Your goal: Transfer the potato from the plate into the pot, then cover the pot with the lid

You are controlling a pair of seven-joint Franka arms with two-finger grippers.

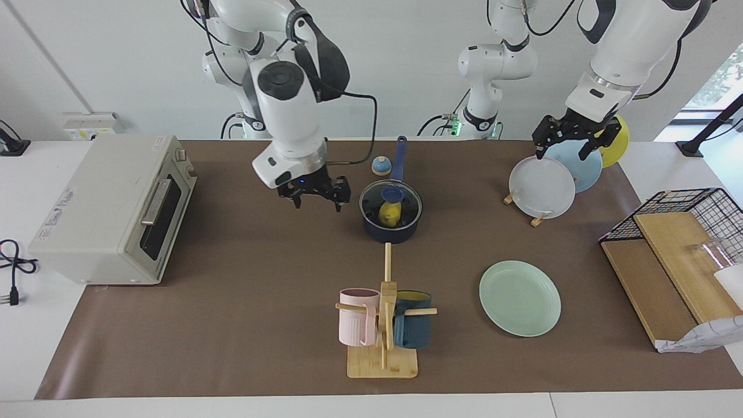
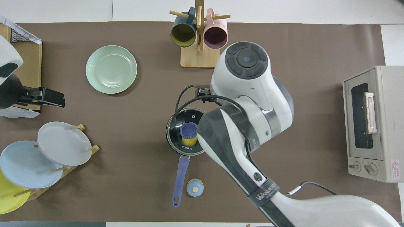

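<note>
Lid (image 1: 390,200) on pot (image 1: 390,227) over potato (image 1: 389,215); right end effector (image 1: 314,196) beside pot, fingers apart, empty.

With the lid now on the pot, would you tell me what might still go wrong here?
1. The right gripper hangs open beside the pot; a low swing back might clip the lid or its knob.
2. The small bell stands beside the pot's handle, so it could get knocked.
3. The left gripper waits over the racked plates; dropping could hit them.
</note>
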